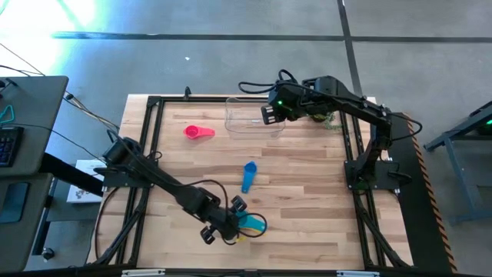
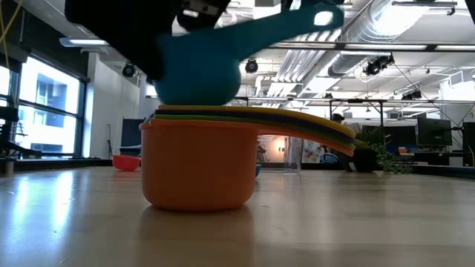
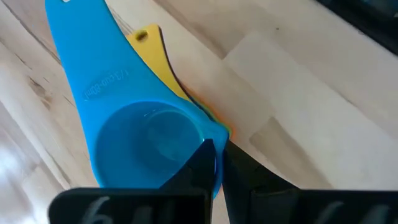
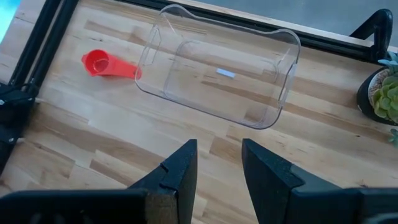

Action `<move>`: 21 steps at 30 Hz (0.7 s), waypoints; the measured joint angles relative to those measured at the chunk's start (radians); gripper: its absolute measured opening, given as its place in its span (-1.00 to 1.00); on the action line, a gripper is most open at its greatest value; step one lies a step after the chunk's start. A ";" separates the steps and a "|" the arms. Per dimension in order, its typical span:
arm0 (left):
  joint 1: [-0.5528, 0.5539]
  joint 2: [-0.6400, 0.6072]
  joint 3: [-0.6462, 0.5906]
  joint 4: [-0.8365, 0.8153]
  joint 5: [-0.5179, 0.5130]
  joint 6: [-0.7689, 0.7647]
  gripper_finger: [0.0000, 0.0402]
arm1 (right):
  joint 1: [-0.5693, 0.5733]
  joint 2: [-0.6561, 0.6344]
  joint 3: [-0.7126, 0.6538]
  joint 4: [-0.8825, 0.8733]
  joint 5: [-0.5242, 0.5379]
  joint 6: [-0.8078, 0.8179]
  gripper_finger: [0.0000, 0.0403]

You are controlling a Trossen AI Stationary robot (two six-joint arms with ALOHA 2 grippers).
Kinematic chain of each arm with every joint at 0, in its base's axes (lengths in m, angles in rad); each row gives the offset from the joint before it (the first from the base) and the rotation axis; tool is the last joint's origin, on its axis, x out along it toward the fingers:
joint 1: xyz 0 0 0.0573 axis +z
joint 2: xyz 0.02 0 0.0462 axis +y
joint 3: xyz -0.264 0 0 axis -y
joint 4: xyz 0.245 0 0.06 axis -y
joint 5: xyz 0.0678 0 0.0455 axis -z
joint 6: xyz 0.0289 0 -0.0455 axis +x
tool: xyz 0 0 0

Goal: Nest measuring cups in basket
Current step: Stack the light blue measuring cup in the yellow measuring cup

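My left gripper [image 1: 231,225] is near the table's front edge, shut on a teal measuring cup [image 3: 143,137]. Below the teal cup stands a stack of nested cups [image 2: 199,167], orange at the bottom, with green and yellow handles fanned out. A blue cup [image 1: 248,175] lies at mid-table, and a pink cup [image 1: 198,131] lies left of the clear basket [image 1: 231,115], which rests on its base at the far side. My right gripper [image 4: 219,165] hovers open above the basket's near edge with nothing between its fingers. My left gripper pinches the teal cup's bowl wall [image 3: 208,134] on the side away from the handle, one finger inside the bowl and one outside. The fingers slant down from above. The cup is tilted, its handle [image 2: 312,18] raised, and its bowl bottom [image 2: 200,100] sits at the stack's mouth.
A small potted plant [image 1: 329,118] stands right of the basket at the far right. Black frame rails [image 1: 150,146] run along the table's edges. Bare wood lies between the stack and the basket, apart from the blue cup.
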 joint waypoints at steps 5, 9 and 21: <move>0.008 0.011 0.000 0.000 0.001 -0.005 -0.96 | 0.000 0.000 0.000 0.000 -0.003 0.000 -0.41; 0.021 0.011 0.000 0.003 0.004 -0.005 -0.96 | 0.000 0.000 0.000 0.000 -0.005 0.000 -0.41; 0.033 0.011 0.000 -0.003 0.028 0.004 -0.88 | 0.000 0.000 0.000 0.000 -0.010 -0.002 -0.41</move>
